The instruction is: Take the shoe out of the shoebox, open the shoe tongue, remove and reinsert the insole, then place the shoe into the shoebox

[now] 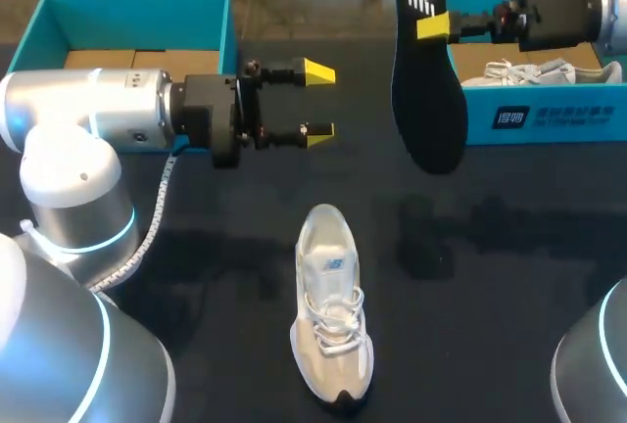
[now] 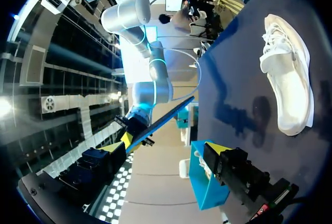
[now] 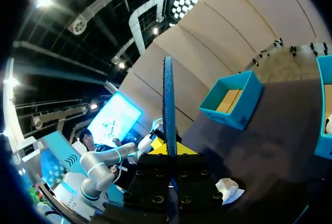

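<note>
Robotics lab: silver left arm and right arm flank a dark table, a teal shoebox beside the left gripper, a second shoebox near the right gripper

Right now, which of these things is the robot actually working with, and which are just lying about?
In the job: white shoe; black insole, gripped by the right hand; left hand, open; empty shoebox, probably.
Lying about: other shoebox; second shoe inside it.

There is room all round the shoe; the insole hangs before one shoebox.
</note>
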`<state>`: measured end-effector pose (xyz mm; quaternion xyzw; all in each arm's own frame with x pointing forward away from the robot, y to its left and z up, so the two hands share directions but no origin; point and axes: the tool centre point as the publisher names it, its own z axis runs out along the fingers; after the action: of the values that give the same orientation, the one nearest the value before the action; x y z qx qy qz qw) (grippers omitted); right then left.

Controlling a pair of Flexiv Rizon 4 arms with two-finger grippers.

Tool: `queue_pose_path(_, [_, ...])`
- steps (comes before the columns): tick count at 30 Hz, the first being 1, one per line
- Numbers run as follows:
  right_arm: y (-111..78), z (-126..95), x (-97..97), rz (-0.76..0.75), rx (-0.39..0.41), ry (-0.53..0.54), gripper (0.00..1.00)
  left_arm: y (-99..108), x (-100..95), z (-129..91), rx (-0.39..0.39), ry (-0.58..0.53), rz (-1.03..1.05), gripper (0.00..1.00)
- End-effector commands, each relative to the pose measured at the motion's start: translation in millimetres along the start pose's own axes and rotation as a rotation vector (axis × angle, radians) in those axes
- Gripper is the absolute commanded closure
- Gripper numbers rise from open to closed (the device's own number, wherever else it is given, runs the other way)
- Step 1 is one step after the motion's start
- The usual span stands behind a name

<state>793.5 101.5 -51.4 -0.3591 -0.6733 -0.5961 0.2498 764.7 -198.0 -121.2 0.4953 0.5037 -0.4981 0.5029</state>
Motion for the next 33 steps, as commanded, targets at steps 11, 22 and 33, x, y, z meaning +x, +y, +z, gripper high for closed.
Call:
queue_pose_path(11, [1.0,30.0,-16.6,0.393,0.072,-0.231,1.0,-0.2,0.5,1.7,-0.002,-0.001,0.001,0.0])
queue_pose_path(22, [5.7,38.2,-19.4,0.408,0.081,-0.203,1.0,6.7,4.5,7.7,-0.014,-0.001,0.022,0.0])
queue_pose_path(33, [9.8,61.8,-38.0,0.52,0.071,-0.066,1.0,11.8,-4.3,18.0,-0.017,-0.063,-0.002,0.0])
